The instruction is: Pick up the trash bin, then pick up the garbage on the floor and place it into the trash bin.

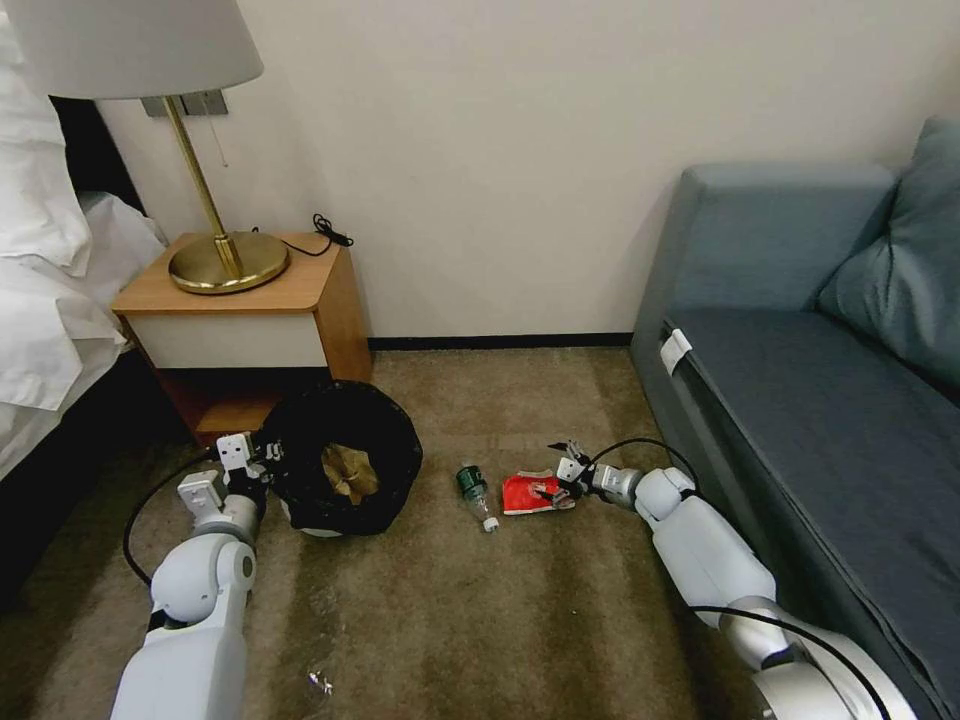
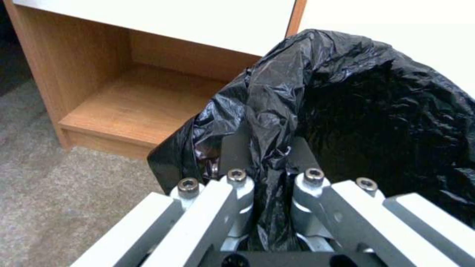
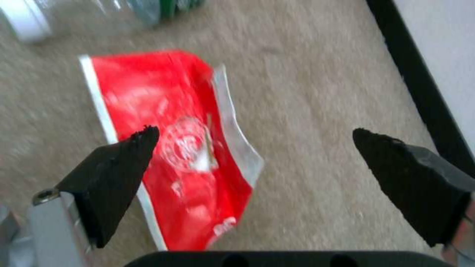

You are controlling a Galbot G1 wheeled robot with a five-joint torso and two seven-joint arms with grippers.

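My left gripper (image 2: 269,163) pinches the black liner at the rim of the trash bin (image 1: 345,470), which sits on the carpet (image 1: 480,620) just in front of the nightstand (image 1: 240,320); a tan paper bag (image 1: 350,472) lies inside. My right gripper (image 3: 255,142) hangs low with its jaws spread wide over the red packet (image 1: 525,493), perhaps not touching it. The small bottle (image 1: 476,494) lies between bin and packet.
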